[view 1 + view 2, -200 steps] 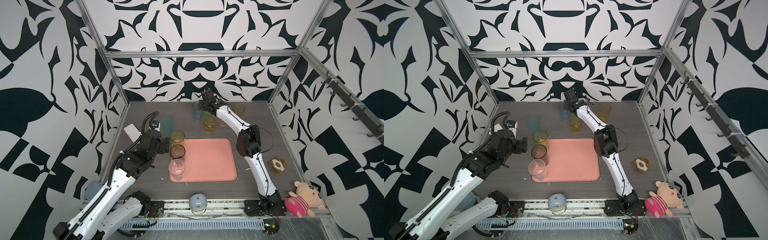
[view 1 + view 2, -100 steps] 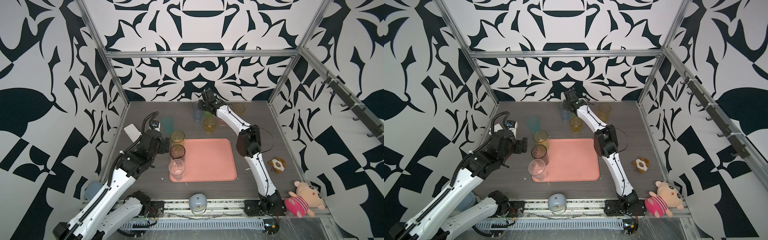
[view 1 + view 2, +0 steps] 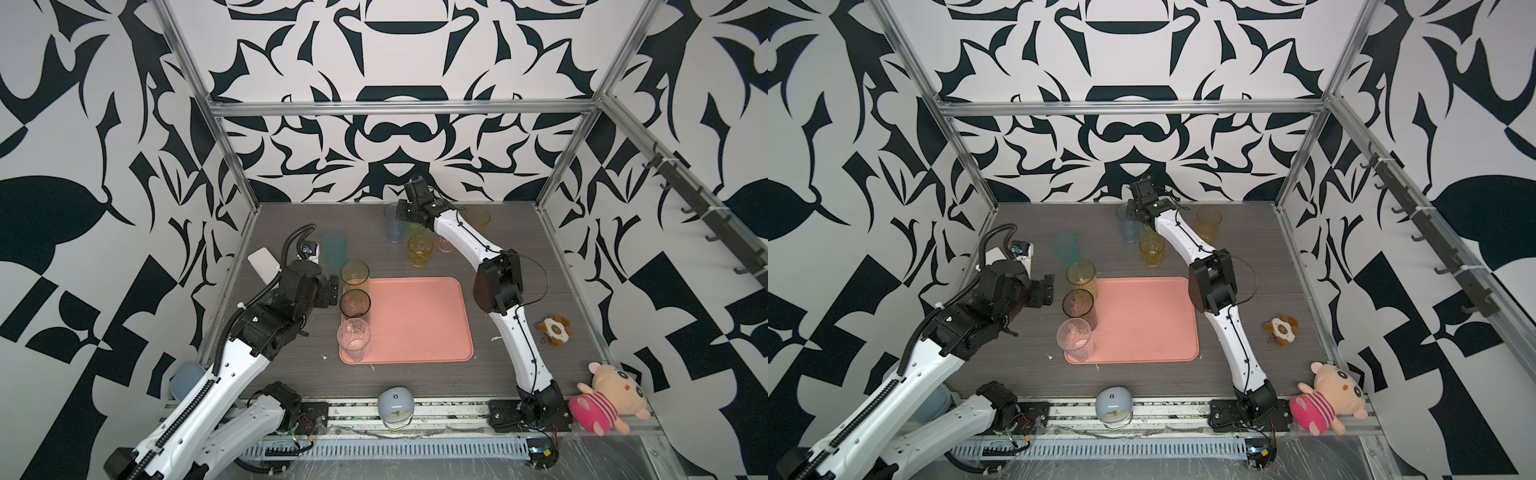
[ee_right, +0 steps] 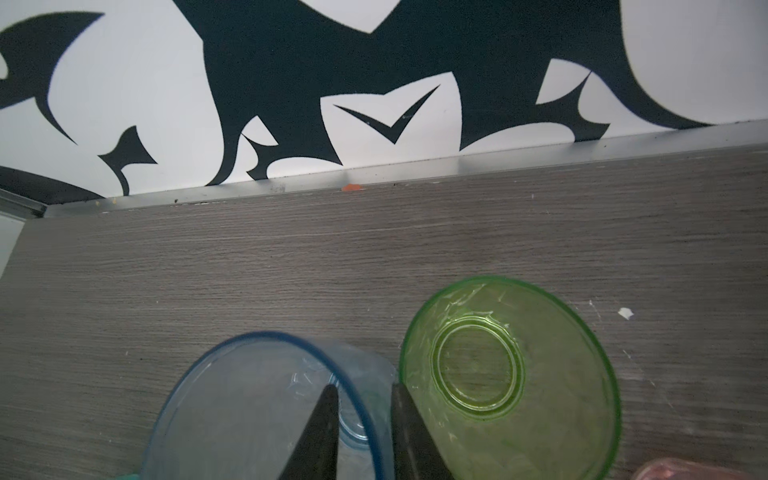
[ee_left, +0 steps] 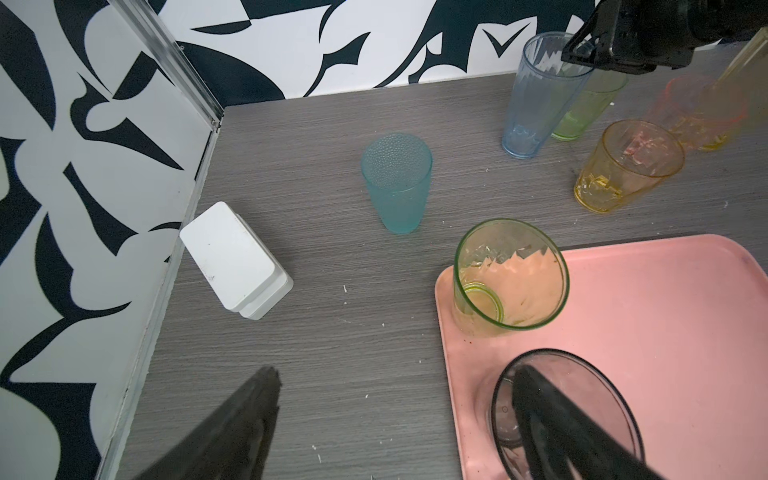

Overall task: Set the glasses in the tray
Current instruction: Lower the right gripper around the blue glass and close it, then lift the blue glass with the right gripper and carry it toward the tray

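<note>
A small blue-grey dome (image 3: pixel 395 405) sits at the front edge of the grey table (image 3: pixel 415 384). A pink toy pig (image 3: pixel 602 392) lies in the near right corner. A little brown and white soft toy (image 3: pixel 555 330) lies a bit further in.

The pink tray (image 3: pixel 415 324) lies in the middle of the table. Three glasses stand in a row along its left side: a clear glass (image 3: pixel 353 345) nearest, then a dark grey glass (image 3: pixel 354 305), then a yellow-green glass (image 3: pixel 354 276). The left gripper (image 3: pixel 331 291) hangs just beside the dark grey glass. Its fingers are spread wide with nothing between them.

Behind it a white box (image 3: pixel 264 264) lies by the left wall, and a teal glass (image 3: pixel 334 249) stands on the table. Further back stand an amber glass (image 3: pixel 419 250), a pink glass (image 3: pixel 446 246) partly hidden by the right arm, and a yellow glass (image 3: pixel 477 218).

At the very back the right gripper (image 4: pixel 361 386) reaches down onto the blue glass (image 4: pixel 249 415). One finger is inside it and one is outside, squeezed in next to the green glass (image 4: pixel 507 374). I cannot tell if the fingers pinch the blue wall.
</note>
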